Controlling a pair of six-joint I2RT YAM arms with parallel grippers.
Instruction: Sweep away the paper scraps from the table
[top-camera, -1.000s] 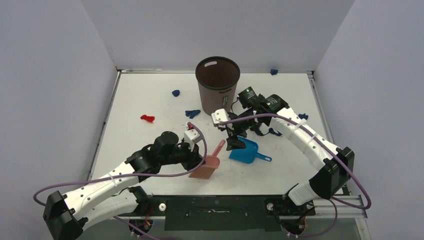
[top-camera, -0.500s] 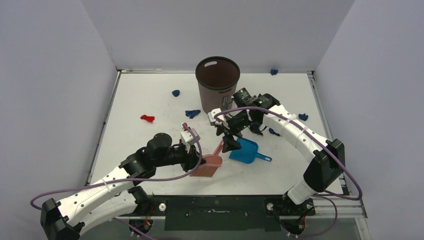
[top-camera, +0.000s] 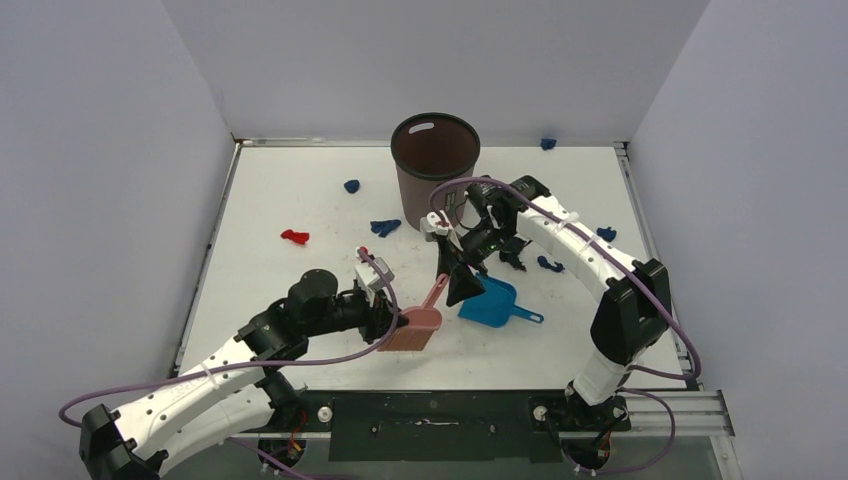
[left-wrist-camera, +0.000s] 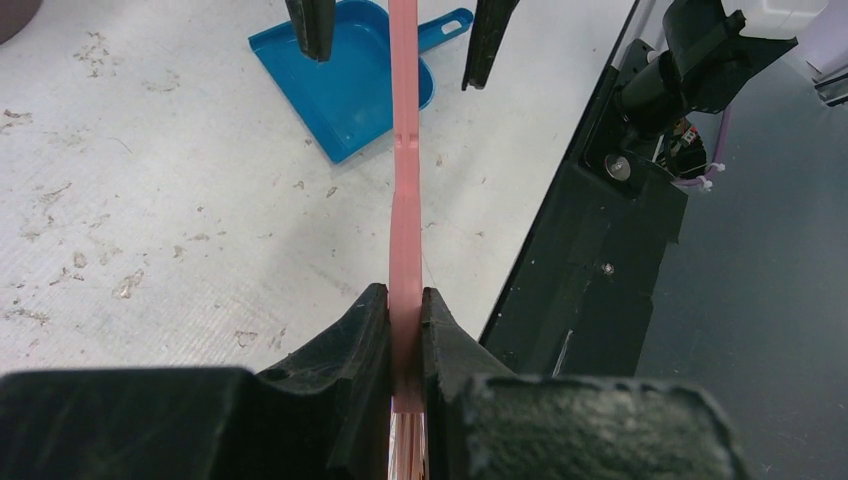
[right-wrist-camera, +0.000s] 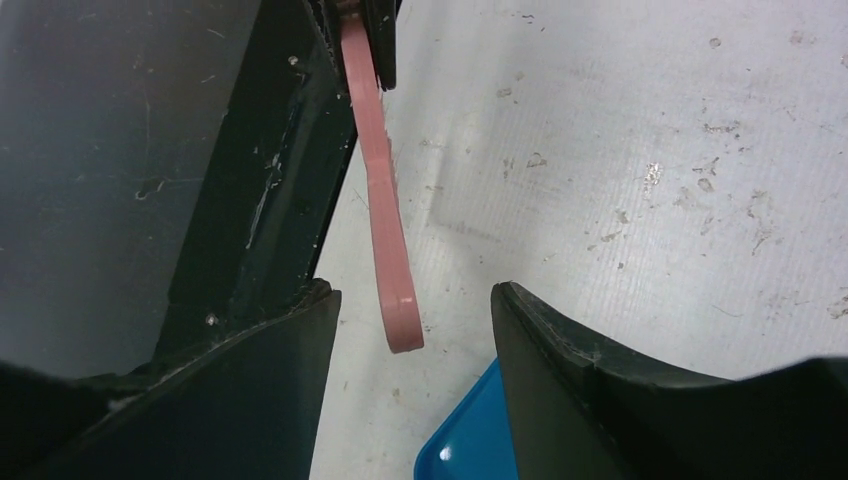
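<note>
My left gripper (top-camera: 388, 318) is shut on the pink hand brush (top-camera: 418, 322) just above its bristles, well above the table (top-camera: 270, 280). In the left wrist view its jaws (left-wrist-camera: 405, 298) pinch the pink handle (left-wrist-camera: 404, 150). My right gripper (top-camera: 456, 288) is open, and its fingers stand on either side of the handle's free tip without touching it (right-wrist-camera: 412, 300). The blue dustpan (top-camera: 492, 302) lies just right of it. Paper scraps lie apart: a red one (top-camera: 294, 237), blue ones (top-camera: 352, 186) (top-camera: 385, 227), and a dark one (top-camera: 548, 264).
A tall brown bin (top-camera: 435, 160) stands at the back centre, close behind my right wrist. More blue scraps lie at the right edge (top-camera: 606, 234) and the back edge (top-camera: 548, 143). The black rail of the arm bases (left-wrist-camera: 590, 250) runs along the table's near edge.
My right arm has turned its gripper nearly in place, and its open fingers now straddle the brush handle's tip. The left arm has shifted the brush slightly.
</note>
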